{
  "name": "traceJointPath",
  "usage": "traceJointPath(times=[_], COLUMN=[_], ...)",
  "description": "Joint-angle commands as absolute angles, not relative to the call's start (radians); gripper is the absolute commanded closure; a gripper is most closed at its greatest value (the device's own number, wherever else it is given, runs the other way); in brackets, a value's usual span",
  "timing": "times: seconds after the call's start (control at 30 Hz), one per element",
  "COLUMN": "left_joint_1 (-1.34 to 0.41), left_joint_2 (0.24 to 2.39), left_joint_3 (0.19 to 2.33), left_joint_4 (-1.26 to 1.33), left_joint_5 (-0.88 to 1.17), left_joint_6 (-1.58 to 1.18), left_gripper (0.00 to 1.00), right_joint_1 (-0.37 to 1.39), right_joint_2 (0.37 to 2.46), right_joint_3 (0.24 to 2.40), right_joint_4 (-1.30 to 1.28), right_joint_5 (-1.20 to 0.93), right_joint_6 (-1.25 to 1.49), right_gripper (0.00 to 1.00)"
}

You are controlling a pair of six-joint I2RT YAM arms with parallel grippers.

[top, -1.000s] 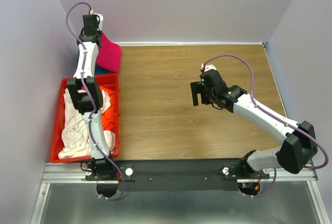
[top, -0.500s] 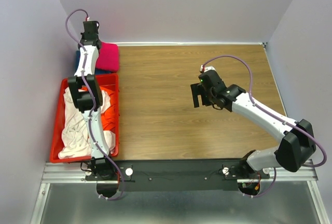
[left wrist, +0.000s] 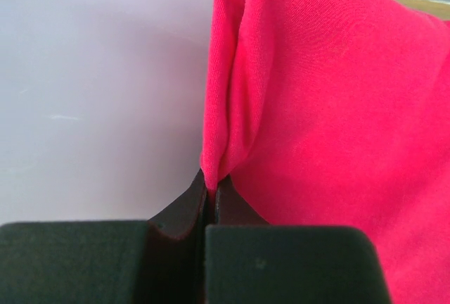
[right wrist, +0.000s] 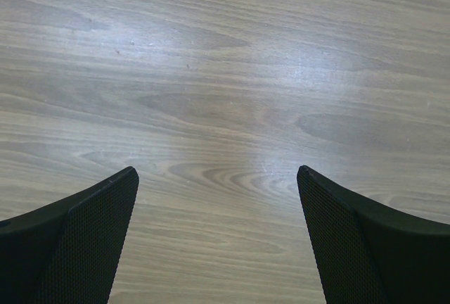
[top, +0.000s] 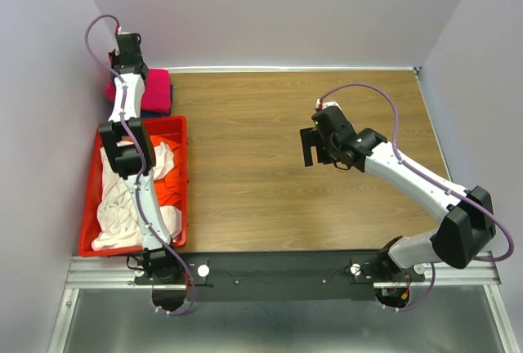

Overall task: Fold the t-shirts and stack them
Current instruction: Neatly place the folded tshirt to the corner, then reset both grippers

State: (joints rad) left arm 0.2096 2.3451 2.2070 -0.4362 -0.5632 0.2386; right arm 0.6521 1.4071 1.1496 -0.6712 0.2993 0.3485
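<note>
The folded magenta-pink t-shirt (top: 154, 90) lies at the table's far left corner, on top of a dark blue t-shirt (top: 157, 112) whose edge shows beneath it. My left gripper (top: 124, 65) is at the pink shirt's far left edge, against the wall. In the left wrist view my left gripper (left wrist: 211, 186) is shut on a pinched fold of the pink shirt (left wrist: 330, 100). A cream-white t-shirt (top: 122, 198) and an orange t-shirt (top: 170, 192) lie in the red crate (top: 85, 222). My right gripper (top: 309, 149) is open and empty over the table's middle; it also shows in the right wrist view (right wrist: 218, 177).
The red crate stands along the table's left edge, just in front of the stacked shirts. The left wall (left wrist: 91, 86) is right beside the left gripper. Bare wooden table (top: 270, 108) spreads between the two arms.
My left gripper has moved left toward the wall, dragging the pink shirt left with it, so the shirt covers more of the blue one. The right arm has hardly moved.
</note>
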Motion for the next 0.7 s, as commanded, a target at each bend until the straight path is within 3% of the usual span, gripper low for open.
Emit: traceJointPath(times=[0.0, 0.07, 0.13, 0.17, 0.2, 0.23, 0.27, 0.3, 0.43, 0.67], left_joint_1=[0.227, 0.225, 0.227, 0.222, 0.222, 0.219, 0.213, 0.210, 0.184, 0.103], left_joint_2=[2.376, 2.399, 2.413, 2.414, 2.414, 2.410, 2.404, 2.390, 2.338, 2.166], left_joint_3=[2.198, 2.212, 2.221, 2.226, 2.229, 2.230, 2.232, 2.230, 2.237, 2.223], left_joint_4=[-0.382, -0.396, -0.402, -0.408, -0.410, -0.408, -0.407, -0.403, -0.408, -0.434], left_joint_5=[-0.692, -0.696, -0.683, -0.670, -0.672, -0.675, -0.676, -0.678, -0.637, -0.287], left_joint_6=[0.224, 0.216, 0.199, 0.195, 0.190, 0.184, 0.181, 0.178, 0.157, 0.006], left_gripper=[0.90, 0.79, 0.60, 0.44, 0.43, 0.25, 0.21, 0.02, 0.02, 0.02], right_joint_1=[0.649, 0.649, 0.649, 0.649, 0.649, 0.649, 0.647, 0.650, 0.649, 0.649], right_joint_2=[1.417, 1.417, 1.416, 1.413, 1.413, 1.414, 1.413, 1.411, 1.405, 1.347], right_joint_3=[1.180, 1.178, 1.175, 1.174, 1.173, 1.172, 1.172, 1.172, 1.170, 1.215], right_joint_4=[-0.707, -0.712, -0.713, -0.713, -0.715, -0.715, -0.715, -0.715, -0.716, -0.716], right_joint_5=[0.319, 0.322, 0.324, 0.328, 0.330, 0.331, 0.333, 0.333, 0.354, 0.532], right_joint_6=[0.368, 0.367, 0.368, 0.367, 0.365, 0.365, 0.365, 0.364, 0.351, 0.342], right_gripper=[0.00, 0.00, 0.00, 0.00, 0.00, 0.00, 0.00, 0.00, 0.00, 0.00])
